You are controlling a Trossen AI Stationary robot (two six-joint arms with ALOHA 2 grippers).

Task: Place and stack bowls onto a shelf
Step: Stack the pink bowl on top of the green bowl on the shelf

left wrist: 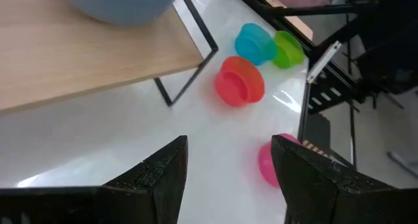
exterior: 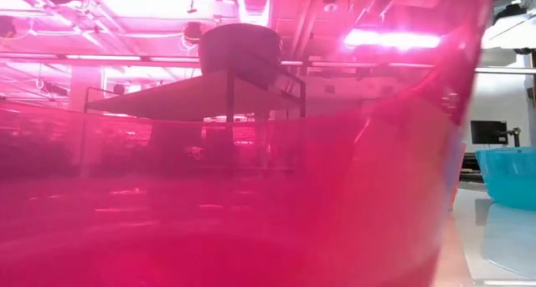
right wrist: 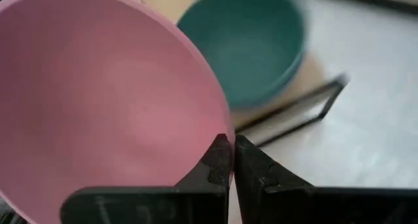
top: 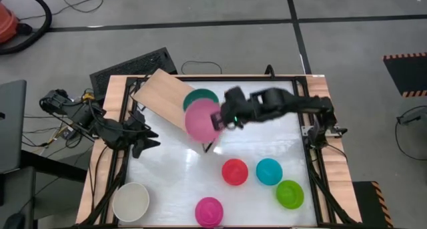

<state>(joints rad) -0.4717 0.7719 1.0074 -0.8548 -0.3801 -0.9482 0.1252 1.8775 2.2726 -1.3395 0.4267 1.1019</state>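
Note:
My right gripper [top: 217, 119] is shut on a light pink bowl [top: 201, 119], which it carries over the near right corner of the light-wood shelf [top: 160, 92]. A dark green bowl [right wrist: 251, 44] sits inside a blue-grey bowl [left wrist: 121, 5] on the shelf board. My left gripper [left wrist: 228, 178] is open and holds nothing; it hovers at the table's left, beside the shelf. The red [top: 235, 171], teal [top: 269, 171], lime green [top: 290, 193], magenta [top: 209, 211] and white [top: 131, 201] bowls rest on the white tabletop. My right gripper pinches the light pink bowl by its rim [right wrist: 221, 129], on the side nearest the arm, between its two fingers [right wrist: 251, 168]. The fingers reach in from the table's right. The bowl is lifted clear and tilted, its hollow turned toward the wrist camera.
The magenta bowl [exterior: 251, 195] stands right against the low camera and fills most of its picture; the shelf shows through it. A black slab [top: 133, 65] lies beyond the table's far left corner. Bare tabletop lies between the shelf and the loose bowls.

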